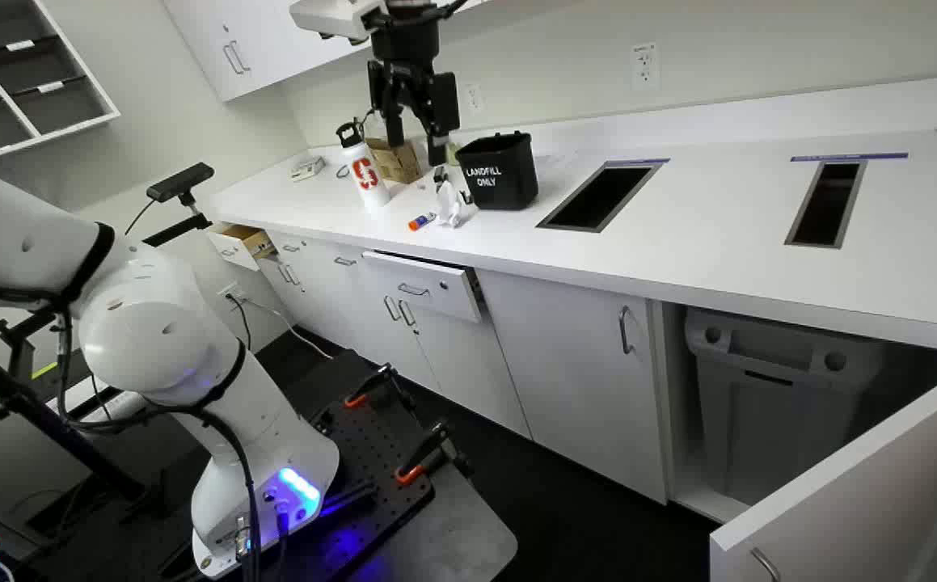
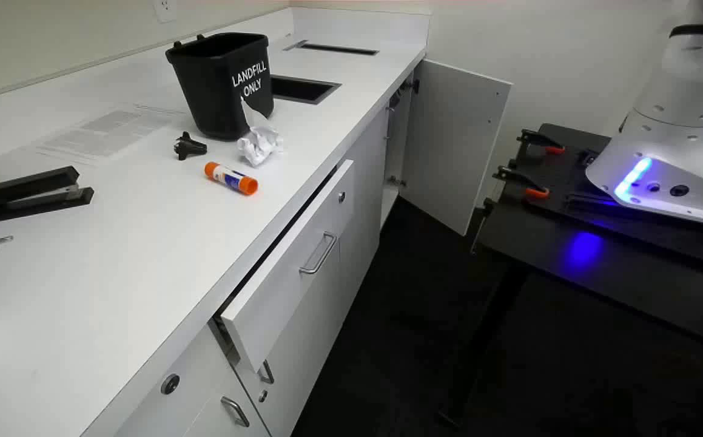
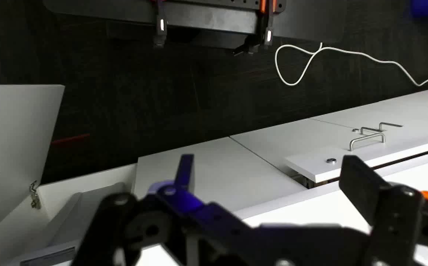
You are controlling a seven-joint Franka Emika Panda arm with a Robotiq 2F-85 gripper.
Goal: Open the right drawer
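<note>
The right drawer has a flat white front and a slim metal handle. It stands pulled out a little under the counter edge in both exterior views (image 1: 428,276) (image 2: 293,267). It also shows at the right of the wrist view (image 3: 394,149), where its lock and handle face up. A narrow dark gap separates its front from the cabinet, and most of its box is hidden. My gripper (image 1: 416,145) is raised above the counter, apart from the drawer. Its fingers are spread with nothing between them in the wrist view (image 3: 267,164). The gripper is out of frame in an exterior view.
A black landfill bin (image 1: 502,174), crumpled paper (image 1: 449,204), a glue stick (image 1: 421,221) and a white bottle (image 1: 365,171) stand on the counter (image 1: 727,226). A cabinet door (image 1: 864,477) hangs open. Another small drawer (image 1: 234,246) at the far end is open.
</note>
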